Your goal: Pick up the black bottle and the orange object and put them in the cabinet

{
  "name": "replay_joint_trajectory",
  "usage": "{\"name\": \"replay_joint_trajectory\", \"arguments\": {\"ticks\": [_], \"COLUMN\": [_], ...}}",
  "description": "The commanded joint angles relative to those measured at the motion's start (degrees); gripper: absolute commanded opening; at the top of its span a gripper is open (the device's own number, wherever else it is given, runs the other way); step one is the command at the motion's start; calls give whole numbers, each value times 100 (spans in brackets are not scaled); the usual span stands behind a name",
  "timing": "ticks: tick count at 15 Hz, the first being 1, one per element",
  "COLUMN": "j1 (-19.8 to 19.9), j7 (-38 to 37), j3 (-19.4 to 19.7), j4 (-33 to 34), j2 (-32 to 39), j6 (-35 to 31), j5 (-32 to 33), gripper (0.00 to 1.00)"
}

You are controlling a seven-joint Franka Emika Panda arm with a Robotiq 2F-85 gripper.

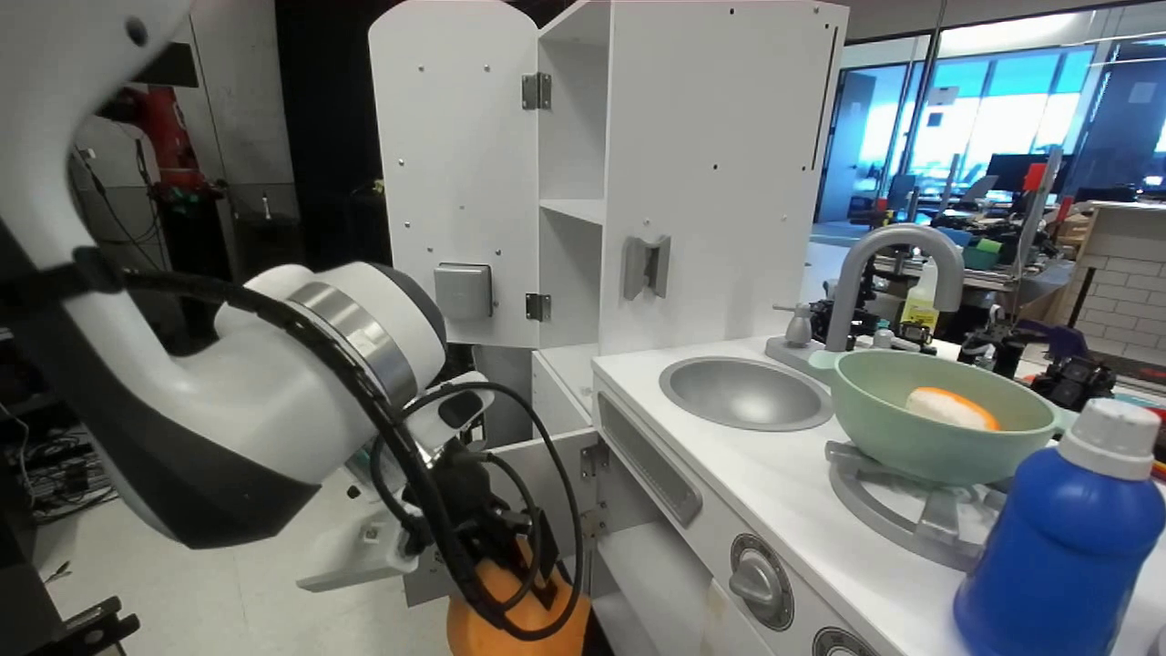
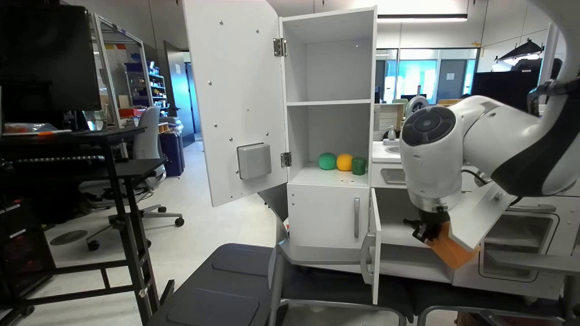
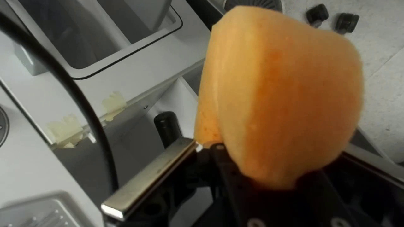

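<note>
Orange object (image 3: 287, 97) clamped beside open cabinet (image 2: 398, 265)

Wrist view: gripper (image 3: 271, 184) closed on it, right of centre; black bottle (image 3: 166, 126) inside cabinet, mid-left; taped edge (image 3: 115, 105) left, open floor (image 3: 383, 72) upper right.

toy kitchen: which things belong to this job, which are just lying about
Job:
orange object, gripped
black bottle, partly hidden
lower cabinet, open

Lying about:
blue bottle
pale green bowl
white-orange piece
round yellow thing
round green thing
dark green thing

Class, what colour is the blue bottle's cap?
White; the cap shows best in an exterior view.
</note>
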State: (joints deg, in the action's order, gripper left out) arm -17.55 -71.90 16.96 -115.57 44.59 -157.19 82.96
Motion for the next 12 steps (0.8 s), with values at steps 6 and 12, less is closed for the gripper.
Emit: {"name": "replay_joint_trajectory", "arguments": {"ticks": [6, 12], "j1": [-189, -32], "j7": [-1804, -1870], "j3": [133, 261], "j4": [1514, 2270], "j2": [1266, 1560], "j6": [275, 457], "j5": [919, 789], "gripper": [3, 3]}}
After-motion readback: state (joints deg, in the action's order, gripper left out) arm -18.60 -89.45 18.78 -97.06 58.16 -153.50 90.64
